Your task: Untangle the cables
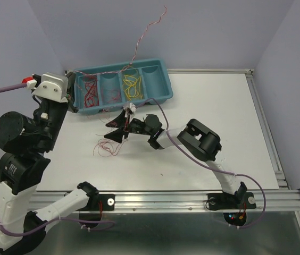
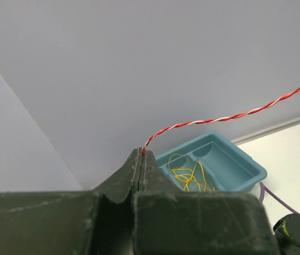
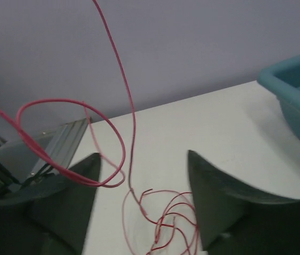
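**A:** Where is the loose tangle of hair-thin red wire loops (image 1: pixel 106 150) relative to the teal four-compartment plastic tray (image 1: pixel 154 84)?

**B:** On the white table (image 1: pixel 219 101), on the tray's near side, off its left half. The right gripper (image 1: pixel 117 130) hangs between tray and tangle, jaws apart and gripping nothing.

**A:** And seen from those jaws?

**B:** The tangle lies just ahead of and below the gap. One strand rises through the gap, roughly upright. The left arm is clearly the nearer one.

**A:** The left gripper (image 2: pixel 142 159)?

**B:** Raised at the tray's left end, pinched together on a twisted red-and-white wire (image 2: pixel 219 119). That wire crosses over the tray and climbs beyond its far side. Inside the tray lie red coils (image 1: pixel 90 91) and yellow coils (image 1: pixel 132 85).
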You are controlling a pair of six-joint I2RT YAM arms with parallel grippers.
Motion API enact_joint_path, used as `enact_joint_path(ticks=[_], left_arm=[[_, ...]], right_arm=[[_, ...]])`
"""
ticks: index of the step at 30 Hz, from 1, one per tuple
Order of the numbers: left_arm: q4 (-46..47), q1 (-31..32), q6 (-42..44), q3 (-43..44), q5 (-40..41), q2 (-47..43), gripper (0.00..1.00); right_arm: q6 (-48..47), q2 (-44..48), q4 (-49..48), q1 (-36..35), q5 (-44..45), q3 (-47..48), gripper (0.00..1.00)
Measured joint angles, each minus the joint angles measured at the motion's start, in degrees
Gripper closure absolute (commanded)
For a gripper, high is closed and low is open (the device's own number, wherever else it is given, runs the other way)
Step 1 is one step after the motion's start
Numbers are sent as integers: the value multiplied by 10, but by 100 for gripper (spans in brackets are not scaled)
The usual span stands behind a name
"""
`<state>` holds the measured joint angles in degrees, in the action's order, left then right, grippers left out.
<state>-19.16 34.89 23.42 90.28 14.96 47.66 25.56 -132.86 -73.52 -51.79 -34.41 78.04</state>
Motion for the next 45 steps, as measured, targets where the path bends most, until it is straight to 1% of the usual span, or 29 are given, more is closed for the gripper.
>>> enact_joint_path(ticks=[2,3,4,8,10,11,13,16,18,21,24,26,29,31,33,36,38,44,45], left_arm=[[0,0,-1,4,-1,0,100],[0,0,-1,6,-2,0,100],[0,0,-1,9,-1,0,100],[9,0,6,16,16,0,100],[27,0,21,16,49,0,100],[37,0,28,14,65,0,100],[78,0,60,0,119,-4,100],[163,0,125,-37,208,-20,100],[201,0,159,-50,248,-28,100],[252,0,199,-57,293,-37,100],[295,0,225,-71,320,-44,100],[333,0,247,-88,338,-45,100],[379,0,284,-124,364,-42,100],[383,0,285,-143,367,-37,100],[374,0,277,-154,363,-34,100],[362,0,263,-182,359,-33,100],[357,0,250,-209,354,-37,100],[320,0,209,-274,337,-60,100],[316,0,203,-282,335,-64,100]], right_arm=[[5,-7,-6,0,13,7,74],[5,-10,-6,0,18,9,94],[11,-14,-6,1,21,9,100],[21,-18,-5,1,44,-2,100],[21,-2,-7,1,67,-49,100],[21,8,-5,2,82,-75,99],[22,43,-3,6,116,-159,99],[42,98,-6,30,157,-278,99],[58,137,-5,71,185,-363,99],[64,182,-2,113,236,-451,99],[60,242,0,115,274,-521,99],[54,283,2,109,290,-542,99],[39,342,-2,104,314,-546,99],[26,384,-5,105,315,-540,100],[18,404,-5,105,304,-524,100],[9,420,10,105,277,-470,99],[1,423,39,104,263,-430,99],[-28,421,174,104,235,-271,99],[-33,417,198,104,231,-221,99]])
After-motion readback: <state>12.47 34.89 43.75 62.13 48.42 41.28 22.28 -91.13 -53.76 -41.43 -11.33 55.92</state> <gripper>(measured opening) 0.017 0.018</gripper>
